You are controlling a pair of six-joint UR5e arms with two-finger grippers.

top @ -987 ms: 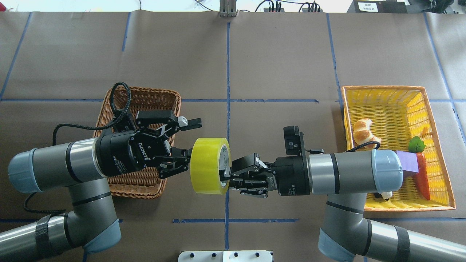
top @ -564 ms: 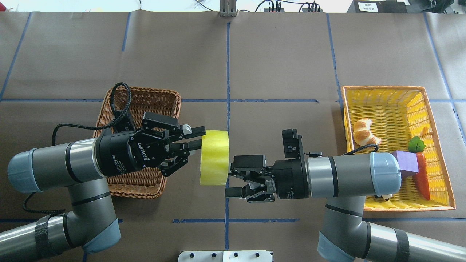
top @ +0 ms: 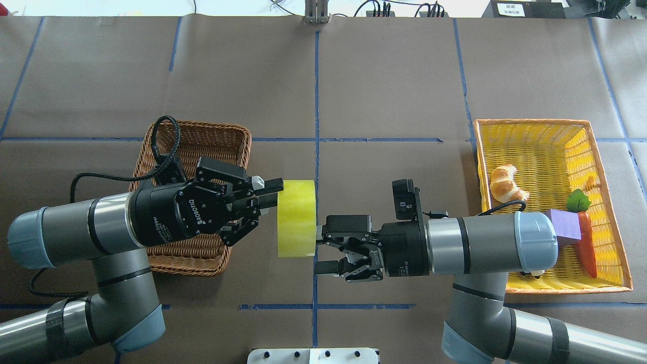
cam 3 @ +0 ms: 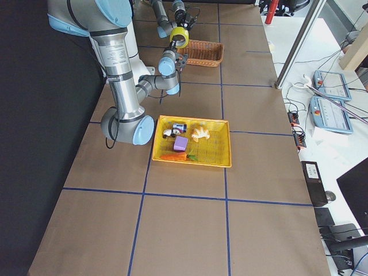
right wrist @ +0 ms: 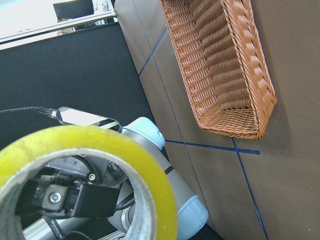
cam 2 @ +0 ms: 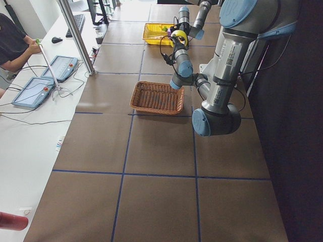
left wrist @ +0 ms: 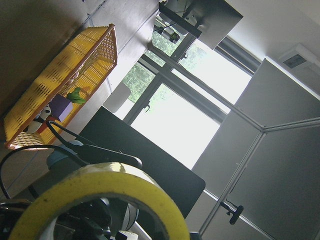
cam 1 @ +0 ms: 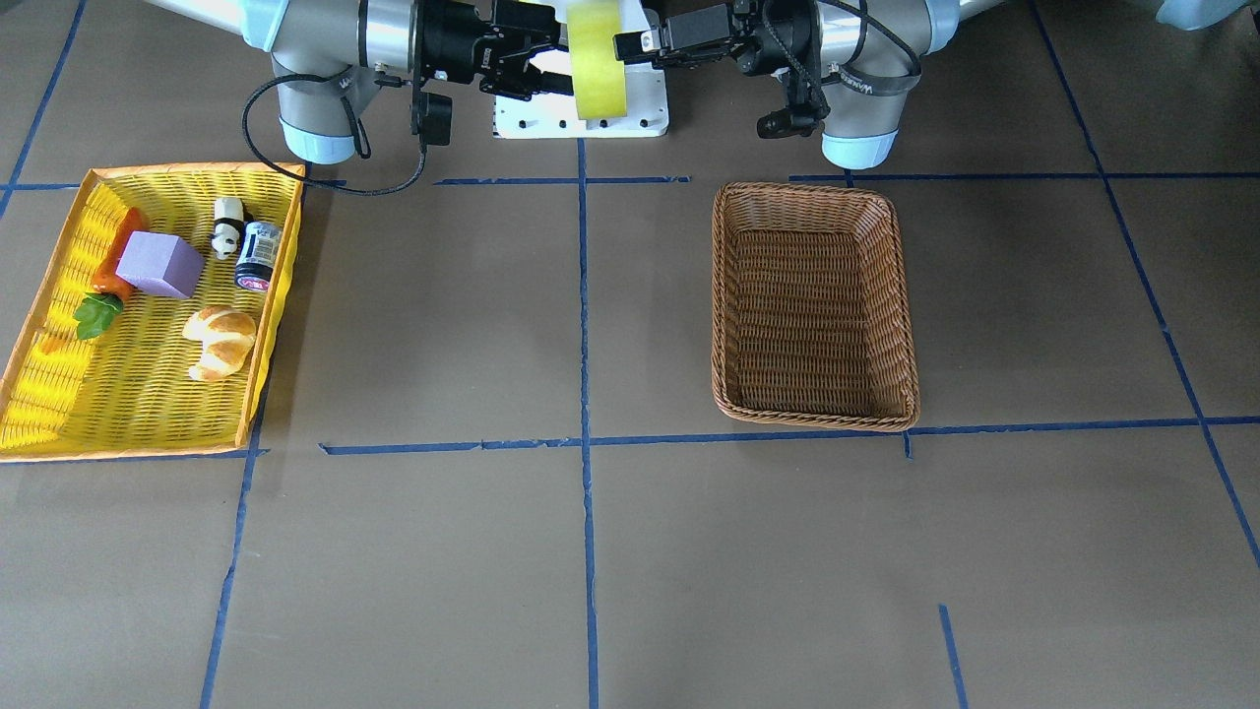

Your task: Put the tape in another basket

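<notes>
The yellow-green tape [top: 296, 217] hangs on edge above the table's middle, near the robot. My left gripper [top: 277, 193] is shut on the roll's wall at its upper left. In the right wrist view one left finger [right wrist: 90, 200] shows inside the core of the tape [right wrist: 125, 150]. My right gripper [top: 318, 254] is open and empty just right of the roll, not holding it. The brown wicker basket [top: 202, 146] lies under my left wrist, empty in the front-facing view [cam 1: 815, 192]. There the tape [cam 1: 598, 54] is at the top middle. The tape fills the bottom of the left wrist view [left wrist: 115, 185].
The yellow mesh basket [top: 546, 141] at the right holds a croissant [top: 507, 184], a purple block [top: 568, 225], a carrot [top: 587, 247], a toy panda [cam 1: 227, 225] and a small jar [cam 1: 258, 256]. The white robot base plate [top: 313, 355] is at the near edge.
My left gripper shut on the tape's wall. My right gripper opened, let go of the tape and drew slightly back. The roll turned edge-up.
</notes>
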